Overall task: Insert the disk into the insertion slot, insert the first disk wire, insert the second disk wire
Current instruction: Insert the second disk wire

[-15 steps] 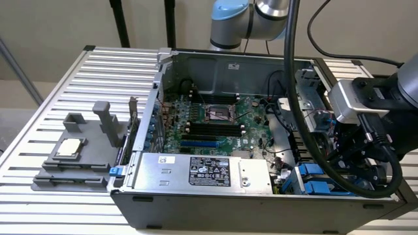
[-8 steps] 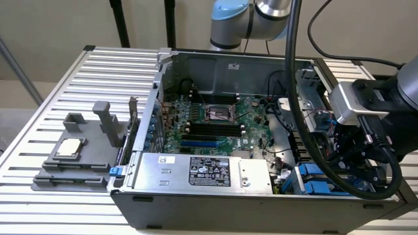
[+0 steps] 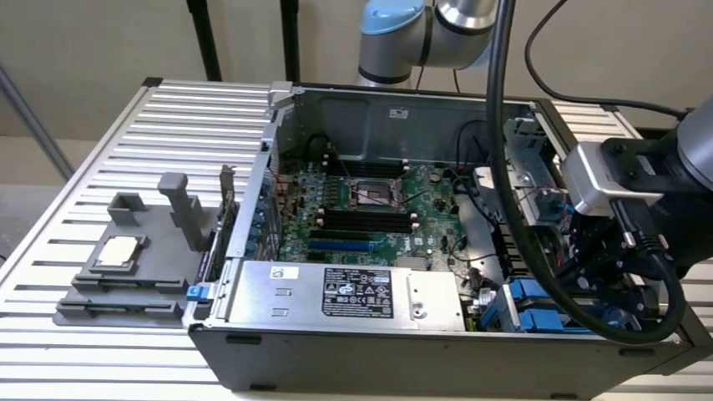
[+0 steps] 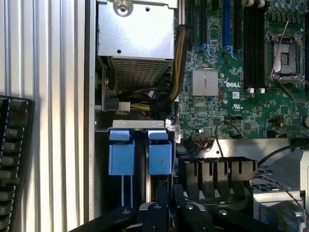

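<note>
Ribbed metal table under computer case

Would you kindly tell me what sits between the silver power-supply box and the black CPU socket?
In the exterior view, black memory slots on the green motherboard lie between them.

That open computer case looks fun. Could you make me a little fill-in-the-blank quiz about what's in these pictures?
1. The plastic fittings in the drive bay are coloured ____.
2. In the exterior view, the silver power-supply box carries a ____ label.
3. The brand name printed on the motherboard is ____.
4. The case stands on a table of metal ____.

Missing: blue; black; Dell; slats
</note>
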Available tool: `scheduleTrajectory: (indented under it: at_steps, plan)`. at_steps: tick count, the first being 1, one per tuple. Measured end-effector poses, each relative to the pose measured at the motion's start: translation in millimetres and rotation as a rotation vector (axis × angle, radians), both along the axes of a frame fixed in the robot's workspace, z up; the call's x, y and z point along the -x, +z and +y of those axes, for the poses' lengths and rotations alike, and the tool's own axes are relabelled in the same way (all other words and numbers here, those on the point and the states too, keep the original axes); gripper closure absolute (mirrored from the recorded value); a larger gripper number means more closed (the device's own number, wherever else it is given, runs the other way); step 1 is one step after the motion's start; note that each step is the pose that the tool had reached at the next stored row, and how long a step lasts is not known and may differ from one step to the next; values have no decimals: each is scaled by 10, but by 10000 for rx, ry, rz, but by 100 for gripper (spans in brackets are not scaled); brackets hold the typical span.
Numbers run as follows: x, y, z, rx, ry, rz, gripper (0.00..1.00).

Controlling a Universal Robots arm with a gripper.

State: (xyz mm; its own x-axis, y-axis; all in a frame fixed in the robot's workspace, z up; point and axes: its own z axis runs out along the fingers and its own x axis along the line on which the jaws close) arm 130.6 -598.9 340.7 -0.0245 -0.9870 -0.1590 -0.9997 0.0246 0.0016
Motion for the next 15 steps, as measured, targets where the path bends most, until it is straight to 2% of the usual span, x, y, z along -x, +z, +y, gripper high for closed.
scheduleTrajectory:
  at_steps: [15]
  plan:
    - [-1, -39, -1, -5, 0, 0, 84]
